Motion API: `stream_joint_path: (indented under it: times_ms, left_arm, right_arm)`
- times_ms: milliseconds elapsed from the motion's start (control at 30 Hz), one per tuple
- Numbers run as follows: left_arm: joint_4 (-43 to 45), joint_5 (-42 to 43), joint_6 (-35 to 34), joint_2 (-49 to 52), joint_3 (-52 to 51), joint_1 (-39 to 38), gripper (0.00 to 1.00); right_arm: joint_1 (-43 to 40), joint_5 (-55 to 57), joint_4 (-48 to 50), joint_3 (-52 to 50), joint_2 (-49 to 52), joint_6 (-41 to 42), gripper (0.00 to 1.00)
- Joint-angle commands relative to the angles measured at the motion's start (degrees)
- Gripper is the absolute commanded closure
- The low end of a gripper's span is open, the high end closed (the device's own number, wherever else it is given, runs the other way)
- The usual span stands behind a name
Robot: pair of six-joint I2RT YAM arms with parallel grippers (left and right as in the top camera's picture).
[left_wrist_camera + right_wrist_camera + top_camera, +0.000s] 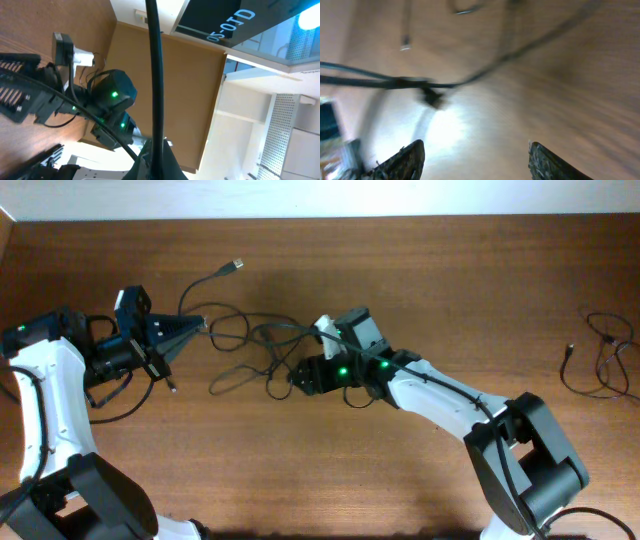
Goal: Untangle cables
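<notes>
The tangled black cables point(252, 340) lie at the table's middle left, with a plug end point(237, 265) at the back. My left gripper point(198, 326) is shut on one cable strand at the tangle's left edge. In the left wrist view that cable point(155, 75) runs straight up out of the closed jaws point(156, 162). My right gripper point(293, 377) sits at the tangle's right side. In the right wrist view its fingers point(477, 162) are wide apart with nothing between them, and blurred cable strands point(470, 77) cross above them.
A separate loose black cable point(600, 360) lies near the table's right edge. The wooden table point(420, 270) stretches behind both arms. A thicker black wire point(115, 405) loops by the left arm.
</notes>
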Motion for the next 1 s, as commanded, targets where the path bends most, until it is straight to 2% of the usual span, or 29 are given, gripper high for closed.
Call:
stream_joint_path:
  times_ms: [0, 100, 167, 267, 367, 500, 667, 700, 733, 767, 800, 967]
  left_arm:
    - [1.44, 2.01, -0.83, -1.07, 1.40, -0.22, 1.00]
    - [1.64, 2.01, -0.98, -1.07, 1.40, -0.22, 1.00]
    - [2.05, 1.88, -1.01, -1.07, 1.40, -0.22, 1.00]
    - [2.03, 1.88, -0.98, -1.07, 1.40, -0.22, 1.00]
    - [2.03, 1.88, -0.98, -1.07, 1.40, -0.22, 1.00]
    - [2.03, 1.88, -1.01, -1.07, 1.40, -0.22, 1.00]
    - [2.03, 1.88, -1.01, -1.07, 1.40, -0.22, 1.00]
    - [2.03, 1.88, -1.01, -1.07, 1.40, -0.22, 1.00]
    - [2.03, 1.88, -1.01, -1.07, 1.40, -0.22, 1.00]
    - [2.03, 1.88, -0.98, -1.07, 1.40, -0.22, 1.00]
    - [2.05, 1.86, -0.98, -1.07, 1.40, -0.22, 1.00]
    - [2.05, 0.98, -1.01, -1.07, 1.40, -0.20, 1.00]
  right_arm:
    - [2.23, -8.83, 0.92, 0.04, 0.20, 1.53, 0.33]
    - [1.68, -9.73, 1.44, 0.07, 0.20, 4.96, 0.33]
    - [0.52, -15.04, 4.61, 0.07, 0.20, 6.21, 0.34]
    - [-1.66, -16.44, 8.09, 0.07, 0.20, 17.59, 0.34]
    - [-0.79, -14.95, 7.08, 0.07, 0.20, 17.86, 0.34]
    - [1.86, -0.87, 1.33, 0.04, 0.20, 17.84, 0.35]
    - [4.79, 2.16, 1.55, 0.04, 0.24, 17.86, 0.35]
    - [5.18, 3.54, 1.53, 0.04, 0.24, 17.86, 0.39]
    - [5.46, 5.99, 1.53, 0.04, 0.24, 17.84, 0.53]
    - [5.60, 9.49, 1.55, 0.04, 0.24, 17.53, 0.82]
    - [5.35, 13.16, 1.57, 0.07, 0.24, 17.40, 0.96]
    - [-1.64, 4.92, -0.17, 0.59, -6.49, 8.92, 0.96]
